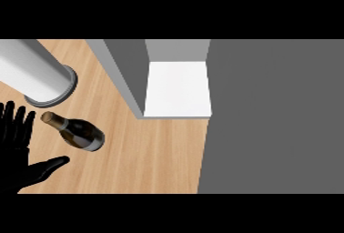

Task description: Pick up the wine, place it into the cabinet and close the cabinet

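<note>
A dark wine bottle (80,132) with a tan cork top stands on the wooden counter (154,154) at the left. My left hand (17,154) shows at the left edge, open with fingers up and thumb pointing right, just left of the bottle and apart from it. The grey cabinet (128,77) stands open at the upper middle, its white inside (178,88) showing. Its large grey door (275,118) fills the right side. My right hand is out of view.
A tall white cylinder on a grey round base (50,86) stands at the upper left, just behind the bottle. Bare wood lies between the bottle and the cabinet's opening.
</note>
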`<state>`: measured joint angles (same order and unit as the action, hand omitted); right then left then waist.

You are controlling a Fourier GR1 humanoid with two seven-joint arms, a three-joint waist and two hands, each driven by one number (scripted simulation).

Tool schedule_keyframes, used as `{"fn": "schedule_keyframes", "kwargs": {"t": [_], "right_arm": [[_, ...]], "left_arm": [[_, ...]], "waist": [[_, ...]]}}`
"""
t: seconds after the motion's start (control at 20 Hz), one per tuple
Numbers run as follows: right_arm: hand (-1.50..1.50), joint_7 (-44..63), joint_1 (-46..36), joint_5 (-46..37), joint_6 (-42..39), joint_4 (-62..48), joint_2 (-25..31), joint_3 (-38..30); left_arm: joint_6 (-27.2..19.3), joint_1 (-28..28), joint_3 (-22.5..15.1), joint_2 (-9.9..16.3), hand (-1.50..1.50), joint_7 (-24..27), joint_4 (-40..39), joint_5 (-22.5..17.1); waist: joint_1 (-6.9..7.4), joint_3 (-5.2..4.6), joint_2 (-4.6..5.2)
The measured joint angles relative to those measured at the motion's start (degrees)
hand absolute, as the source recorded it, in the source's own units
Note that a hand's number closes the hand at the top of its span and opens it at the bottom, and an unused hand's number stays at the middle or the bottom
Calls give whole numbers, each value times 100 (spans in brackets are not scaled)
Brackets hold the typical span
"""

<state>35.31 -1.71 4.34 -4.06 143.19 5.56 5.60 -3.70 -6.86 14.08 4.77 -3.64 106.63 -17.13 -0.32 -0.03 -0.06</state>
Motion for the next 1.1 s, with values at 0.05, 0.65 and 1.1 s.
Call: {"fn": "schedule_keyframes", "kwargs": {"t": [0.05,0.65,1.1], "right_arm": [[-150,-5,-40,13,-28,-10,24,-94],[-150,119,-132,-16,51,-14,-70,-11],[-150,153,-185,-59,136,-12,-148,181]], "left_arm": [[26,21,19,-15,-150,156,-152,43],[387,383,314,63,-150,1084,-1636,21],[779,504,331,143,-150,1663,-2485,47]], "waist": [[1,0,1],[3,1,1],[6,0,1]]}}
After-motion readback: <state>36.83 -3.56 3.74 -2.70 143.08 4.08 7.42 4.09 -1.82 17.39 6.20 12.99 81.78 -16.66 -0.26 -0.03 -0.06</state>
